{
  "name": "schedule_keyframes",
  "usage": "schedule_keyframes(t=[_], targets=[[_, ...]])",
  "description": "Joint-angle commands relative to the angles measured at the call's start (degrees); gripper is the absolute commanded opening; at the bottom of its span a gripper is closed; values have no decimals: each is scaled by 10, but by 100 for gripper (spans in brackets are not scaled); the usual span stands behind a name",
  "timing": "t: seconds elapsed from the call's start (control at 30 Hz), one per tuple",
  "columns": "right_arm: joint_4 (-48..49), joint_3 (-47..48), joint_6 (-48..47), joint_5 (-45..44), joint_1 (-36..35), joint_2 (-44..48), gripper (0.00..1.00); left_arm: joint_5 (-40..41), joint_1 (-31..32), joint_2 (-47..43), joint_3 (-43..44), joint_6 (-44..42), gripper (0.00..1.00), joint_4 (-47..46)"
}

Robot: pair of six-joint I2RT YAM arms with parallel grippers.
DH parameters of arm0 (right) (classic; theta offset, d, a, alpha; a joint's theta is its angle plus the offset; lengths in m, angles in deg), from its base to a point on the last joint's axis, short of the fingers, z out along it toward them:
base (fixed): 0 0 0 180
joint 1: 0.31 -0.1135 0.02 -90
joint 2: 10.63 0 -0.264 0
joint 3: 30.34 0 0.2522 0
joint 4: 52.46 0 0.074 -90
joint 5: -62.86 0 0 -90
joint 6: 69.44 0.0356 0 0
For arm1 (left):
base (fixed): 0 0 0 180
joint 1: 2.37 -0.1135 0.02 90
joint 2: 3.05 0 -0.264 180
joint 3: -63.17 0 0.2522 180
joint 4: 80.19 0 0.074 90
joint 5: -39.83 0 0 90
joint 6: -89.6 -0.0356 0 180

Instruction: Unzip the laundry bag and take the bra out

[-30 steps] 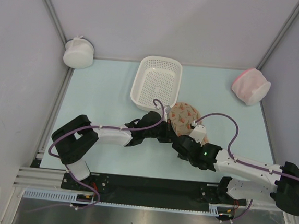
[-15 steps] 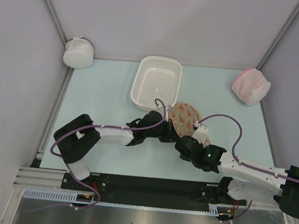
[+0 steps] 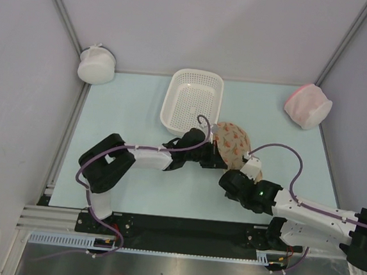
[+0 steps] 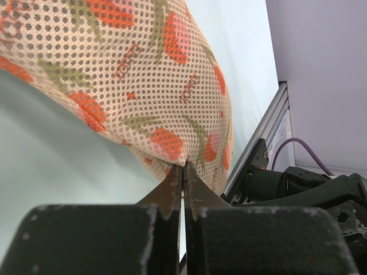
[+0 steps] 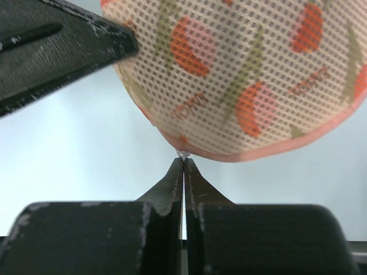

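Pale table (image 3: 128, 113), basket (image 3: 193, 103) beside laundry bag (image 3: 233, 142)

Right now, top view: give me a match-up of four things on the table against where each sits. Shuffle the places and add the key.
Things:
1. laundry bag
2. white basket
3. white mesh pouch
4. pink-and-white mesh pouch

Places:
a. far right side
b. far left corner
c. centre, towards the back
d. centre, just in front of the white basket

Pairs: 1-d, 2-c, 3-b, 4-a
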Motion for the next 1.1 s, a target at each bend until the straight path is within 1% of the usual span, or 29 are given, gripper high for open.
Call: schedule_keyframes(t=[0.0,0.23,0.43,0.47,0.5,0.53,0.6,0.63,0.67,0.73,0.87,1.07], targets=[[-52,-4,23,-18,-1,21,0,0,-23,9,29,-25,0,-14],[-67,-13,32,-21,0,37,0,1,-37,3,20,-38,0,-4],[-60,-6,24,-19,-1,25,0,0,-37,0,17,-49,0,0],[-49,-5,22,-17,-1,20,0,-2,-37,-5,16,-54,4,0],[-41,-4,19,-11,-1,16,0,-2,-36,-8,15,-56,13,-1],[-32,-4,16,-7,-1,14,0,-3,-34,-13,10,-58,33,-3],[-3,-4,6,3,-1,5,0,-1,-31,-31,-5,-67,51,-2],[5,-3,4,6,-2,0,0,0,-30,-40,-11,-69,64,1],[26,0,-2,8,-2,-10,0,3,-29,-56,-25,-74,68,4],[46,4,-8,17,-2,-24,0,17,-29,-73,-41,-85,74,22],[98,20,-25,31,-7,-65,0,51,-29,-111,-84,-103,75,66],[165,52,-66,49,-15,-134,0,46,-26,-158,-160,-71,74,37]])
